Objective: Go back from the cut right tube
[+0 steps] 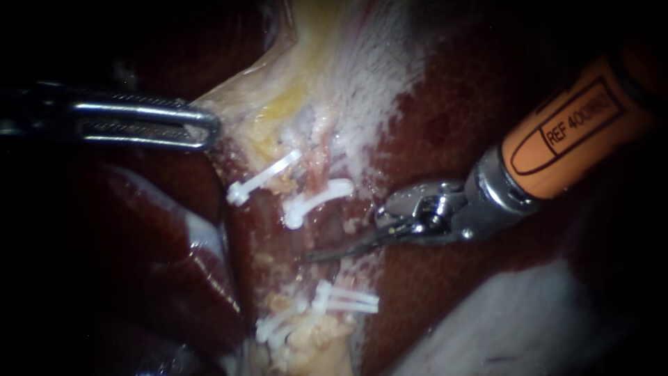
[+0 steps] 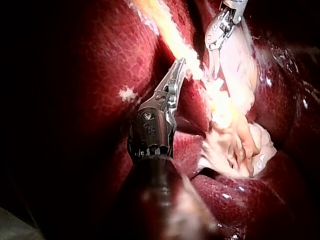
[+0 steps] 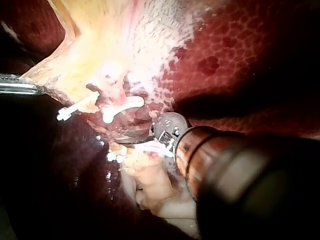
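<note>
Several white clips (image 1: 316,198), left instrument (image 1: 206,127) pinching yellowish tissue (image 1: 275,115)

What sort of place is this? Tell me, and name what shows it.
Probably a surgical practice bench seen close up through an endoscope: dark red liver, white clips on pale tissue, and a slender left instrument and right instrument working over it.

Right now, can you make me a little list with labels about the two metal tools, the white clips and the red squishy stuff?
left instrument: slim silver metal tool, tip at the pale yellowish tissue edge
right instrument: orange shaft, dark curved blades shut, holding nothing, between the clip groups
upper clips: two white plastic clips
lower clips: several white plastic clips
liver: dark red, shiny, all around
</note>
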Robot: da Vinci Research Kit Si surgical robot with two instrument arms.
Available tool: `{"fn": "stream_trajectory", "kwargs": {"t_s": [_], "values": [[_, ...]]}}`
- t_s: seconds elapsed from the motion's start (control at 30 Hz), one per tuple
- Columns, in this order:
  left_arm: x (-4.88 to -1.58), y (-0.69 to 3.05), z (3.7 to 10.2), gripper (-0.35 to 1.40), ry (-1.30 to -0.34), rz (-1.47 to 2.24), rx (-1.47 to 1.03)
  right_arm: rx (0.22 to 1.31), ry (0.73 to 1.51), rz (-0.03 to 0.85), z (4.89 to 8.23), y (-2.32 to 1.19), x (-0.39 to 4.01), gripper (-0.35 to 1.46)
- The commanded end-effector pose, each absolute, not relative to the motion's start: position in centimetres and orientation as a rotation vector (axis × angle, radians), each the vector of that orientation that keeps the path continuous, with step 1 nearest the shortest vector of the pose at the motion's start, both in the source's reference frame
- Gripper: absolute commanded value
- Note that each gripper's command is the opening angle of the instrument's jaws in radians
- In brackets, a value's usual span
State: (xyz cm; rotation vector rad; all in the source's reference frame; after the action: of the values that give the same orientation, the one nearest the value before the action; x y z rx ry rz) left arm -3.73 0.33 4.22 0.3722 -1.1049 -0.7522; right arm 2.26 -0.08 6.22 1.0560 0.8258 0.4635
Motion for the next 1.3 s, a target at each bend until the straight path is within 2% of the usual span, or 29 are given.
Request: {"fn": "stream_trajectory", "kwargs": {"t_s": [0.03,0.23,0.47,0.53,0.6,0.7,0.93,1.3], "values": [[-3.74,0.33,4.22,-0.35,-1.105,-0.752,0.372,1.054,0.827,0.46,6.22,-0.08,2.26,0.42],[-3.74,0.33,4.22,-0.35,-1.105,-0.752,0.372,1.048,0.83,0.465,6.22,-0.08,2.22,0.52],[-3.72,0.32,4.23,-0.35,-1.105,-0.751,0.372,1.043,0.839,0.454,6.16,-0.08,2.05,0.56],[-3.72,0.32,4.23,-0.35,-1.105,-0.751,0.372,1.017,0.862,0.442,6.12,-0.05,1.95,0.66],[-3.72,0.32,4.24,-0.35,-1.105,-0.751,0.372,0.968,0.893,0.452,6.07,-0.01,1.84,0.66],[-3.71,0.32,4.27,-0.35,-1.105,-0.75,0.371,0.929,0.921,0.456,6.0,0.05,1.7,0.76],[-3.71,0.32,4.32,-0.35,-1.105,-0.749,0.37,0.834,0.966,0.395,5.86,0.2,1.42,0.94],[-3.69,0.33,4.35,-0.35,-1.106,-0.749,0.37,0.692,1.041,0.302,5.58,0.41,1.19,1.04]]}}
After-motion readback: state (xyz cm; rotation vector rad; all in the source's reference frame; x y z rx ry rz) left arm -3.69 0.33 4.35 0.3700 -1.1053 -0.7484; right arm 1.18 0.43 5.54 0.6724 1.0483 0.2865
